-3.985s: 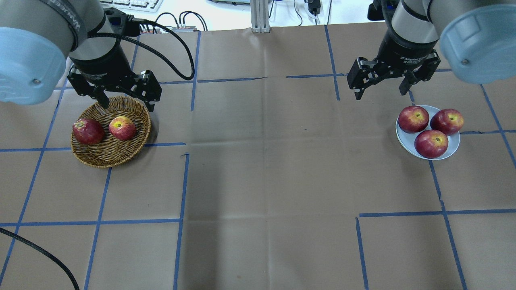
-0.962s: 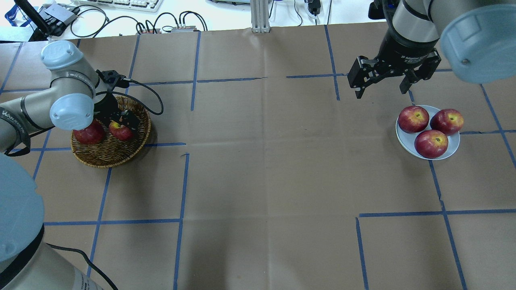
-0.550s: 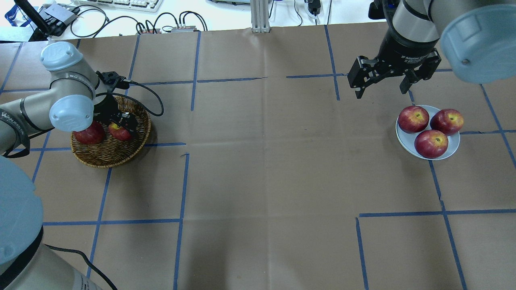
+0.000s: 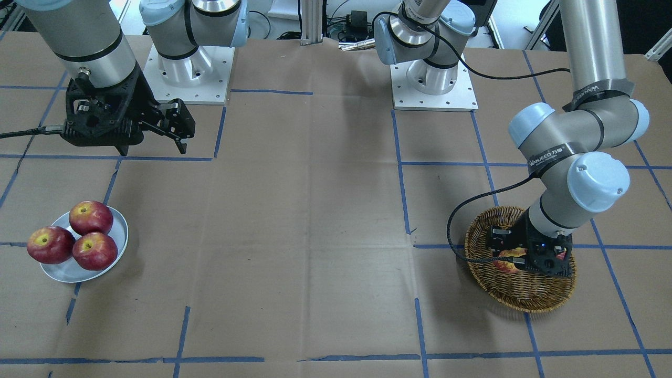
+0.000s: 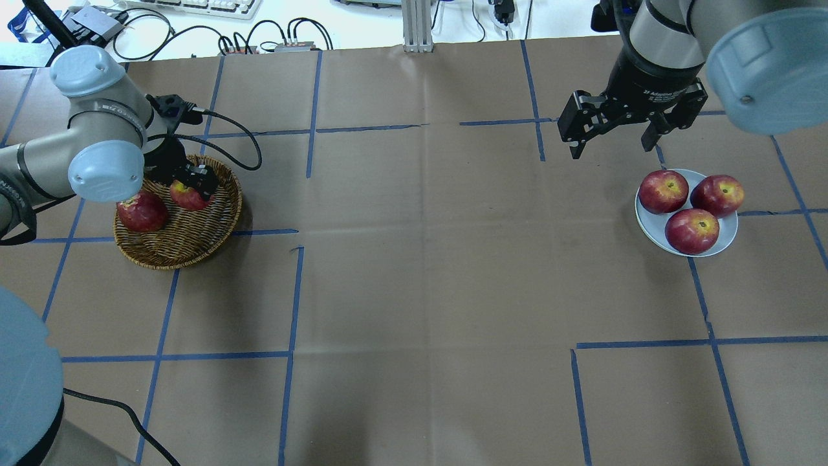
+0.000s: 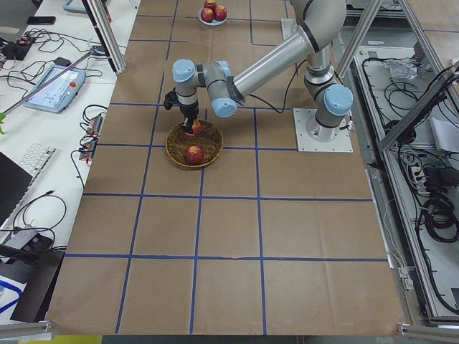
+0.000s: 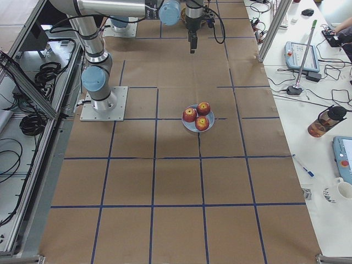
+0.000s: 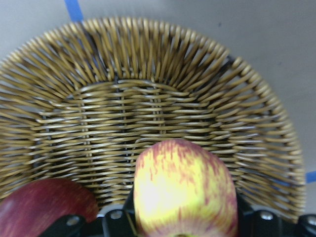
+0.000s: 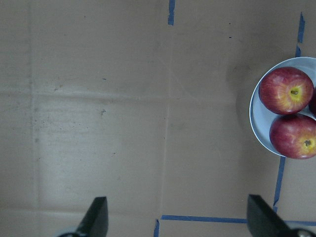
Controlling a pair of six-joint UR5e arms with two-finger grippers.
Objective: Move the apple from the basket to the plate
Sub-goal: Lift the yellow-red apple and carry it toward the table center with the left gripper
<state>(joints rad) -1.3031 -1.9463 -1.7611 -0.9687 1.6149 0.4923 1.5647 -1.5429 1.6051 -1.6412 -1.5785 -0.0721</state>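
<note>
Since half a second ago, the left arm's wrist has shifted toward the far side of the round golden-brown woven wicker basket (image 5: 184, 251). The pale red-and-yellow streaked apple (image 5: 186, 197) has travelled with it. The uniformly dark red apple (image 5: 142, 212) in the basket now shows more fully beside the wrist.

We record the present state as follows:

1. The left claw (image 5: 192, 188) is clamped on the pale streaked apple, with one finger on each side of the fruit. The left wrist view shows the apple (image 8: 182, 190) filling the space between the black finger bases, yellowish face toward the camera.
2. The apple sits within the basket's outline, toward its far rim. We cannot tell whether it is clear of the weave.
3. The dark red apple lies in the basket just beside the held apple, on the side toward the counter's left end.
4. The right claw (image 5: 611, 150) hangs with its fingers spread wide and nothing between them. It is over bare brown paper-covered counter (image 5: 427, 259), near the plate but apart from it.
5. The small round pale grey-white plate (image 5: 647, 228) carries three red apples (image 5: 692, 231), packed so that they touch.
</note>
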